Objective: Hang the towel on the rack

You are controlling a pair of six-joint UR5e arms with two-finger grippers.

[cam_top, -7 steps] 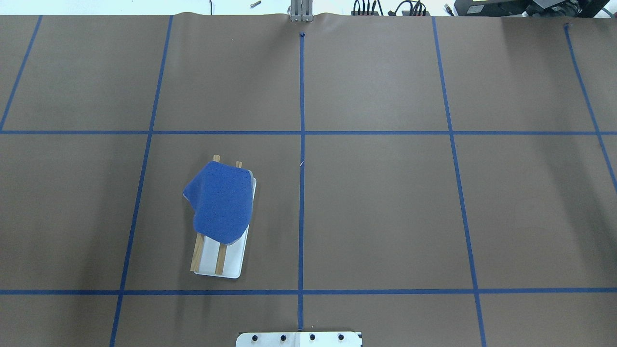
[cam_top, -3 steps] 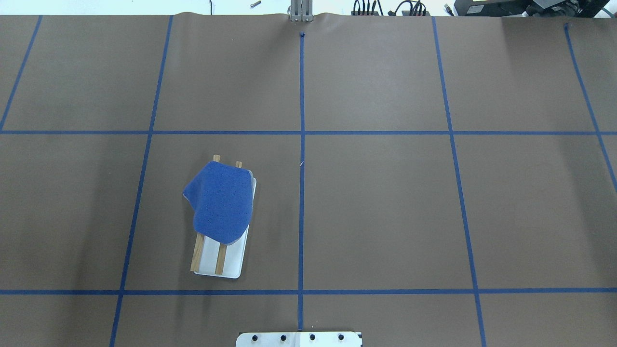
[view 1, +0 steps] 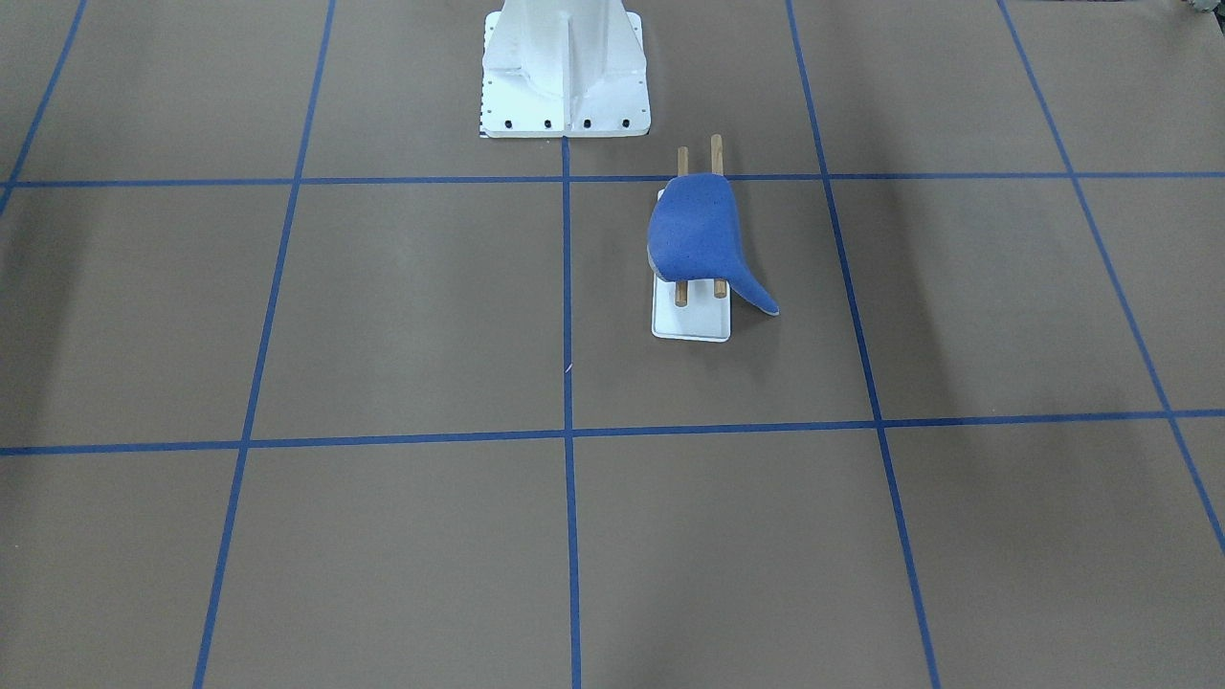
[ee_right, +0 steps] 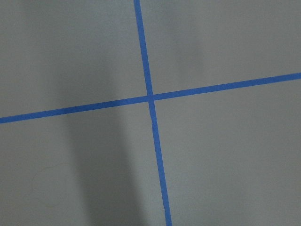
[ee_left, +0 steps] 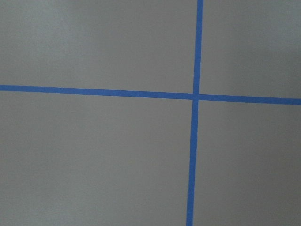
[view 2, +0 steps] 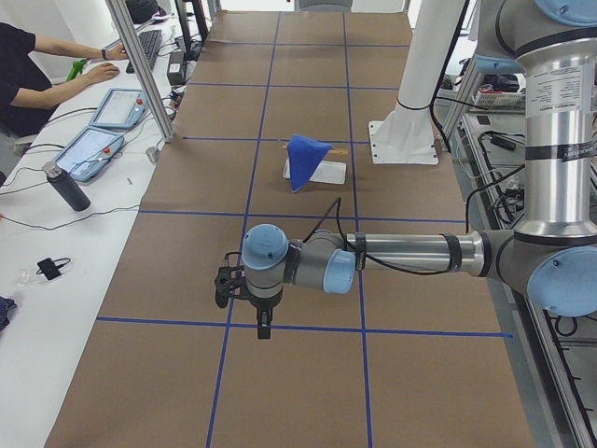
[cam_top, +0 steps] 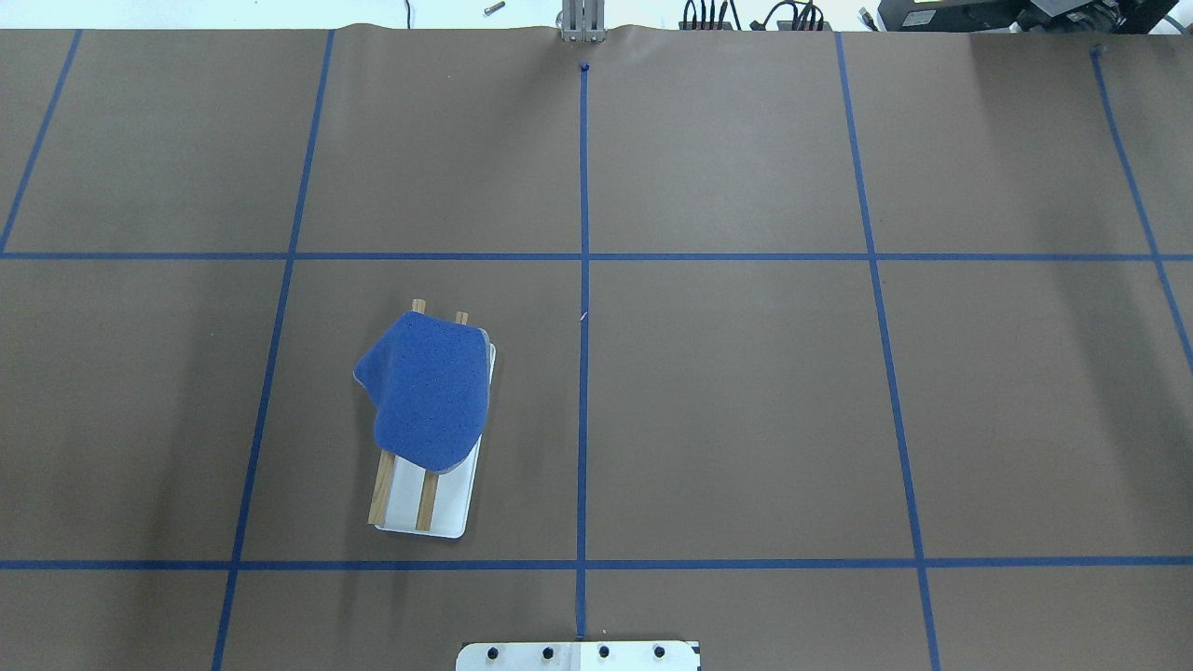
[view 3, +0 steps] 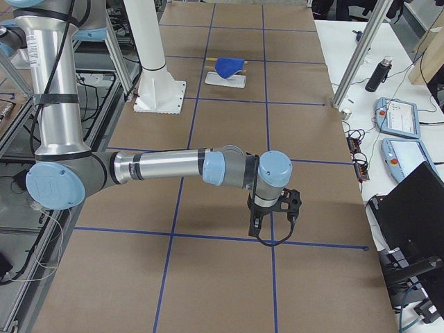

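Note:
The royal-blue towel [cam_top: 429, 391] lies draped over the far part of the rack's two wooden rods [cam_top: 382, 489]. One corner hangs down off the side [view 1: 761, 301]. The rack's white base plate [cam_top: 452, 508] rests on the brown table left of centre. Towel [view 2: 303, 159] and rack also show in both side views [view 3: 229, 66]. My left gripper [view 2: 264, 322] hangs over the table far from the rack, as does my right gripper [view 3: 270, 222]. Each shows only in a side view, so I cannot tell if it is open or shut. Both wrist views show only table and blue tape.
The white robot pedestal [view 1: 565, 77] stands at the table's near edge by the rack. An operator [view 2: 28, 65], tablets and a dark bottle [view 2: 70, 187] are at a side bench beyond aluminium posts [view 2: 140, 65]. Blue tape lines grid the table.

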